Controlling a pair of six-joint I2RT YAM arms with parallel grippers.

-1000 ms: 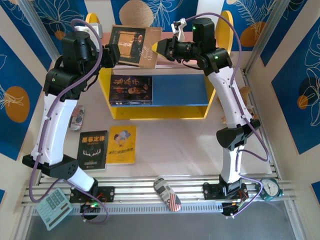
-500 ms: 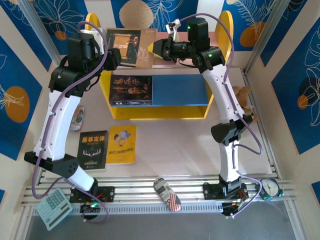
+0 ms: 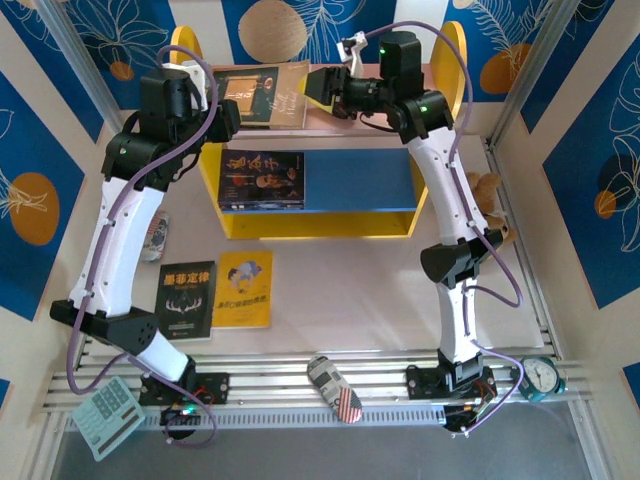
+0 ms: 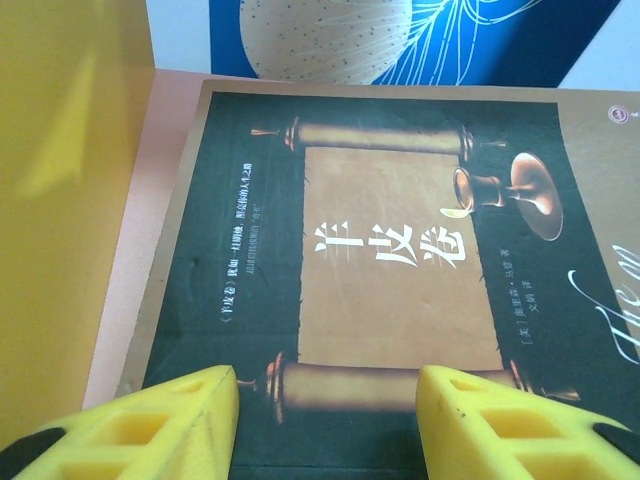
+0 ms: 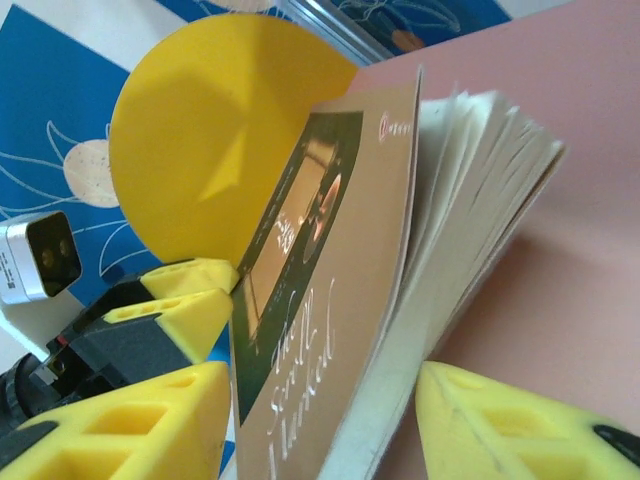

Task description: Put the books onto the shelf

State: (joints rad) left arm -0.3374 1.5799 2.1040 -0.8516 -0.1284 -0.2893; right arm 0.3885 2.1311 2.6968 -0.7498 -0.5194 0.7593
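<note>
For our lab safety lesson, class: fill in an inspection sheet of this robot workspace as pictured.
Surface: pale table, books lying on it.
Job's things: shelf; brown book lying on its pink top board, pages fanned at one edge; dark book on the blue board; black book and yellow book on the table.
Clutter: calculator, alarm clock, flag-print object by the rail, another beside the left arm.
Grippers: left gripper open at the brown book's edge; right gripper open, astride its fanned edge.
Cables: purple cables looped along both arms.
Surroundings: blue leaf-print walls.
</note>
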